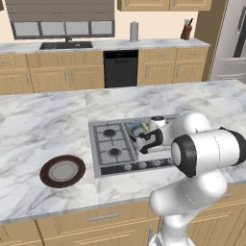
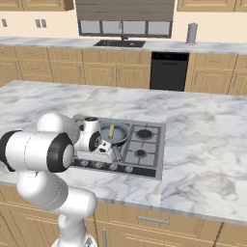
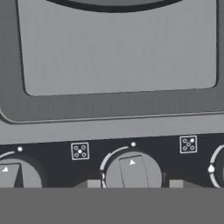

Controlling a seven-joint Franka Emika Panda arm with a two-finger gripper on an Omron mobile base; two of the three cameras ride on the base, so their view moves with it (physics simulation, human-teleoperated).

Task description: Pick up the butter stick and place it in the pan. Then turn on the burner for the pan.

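Note:
The pale yellow butter stick [image 1: 145, 127] [image 2: 112, 130] lies inside the round dark grey pan [image 1: 135, 132] [image 2: 121, 135], which sits on a burner of the cooktop [image 1: 113, 144] [image 2: 144, 144]. My gripper [image 1: 143, 149] [image 2: 110, 154] [image 3: 134, 183] is down at the cooktop's front panel, in front of the pan. In the hand view its two fingertips stand close on either side of one round burner knob [image 3: 132, 171], open around it. The knob's white pointer faces up.
More knobs [image 3: 11, 175] line the dark front panel on both sides of the one between the fingertips. A dark brown plate [image 1: 62, 172] lies on the marble island left of the cooktop. Free burners [image 1: 110, 133] lie left of the pan.

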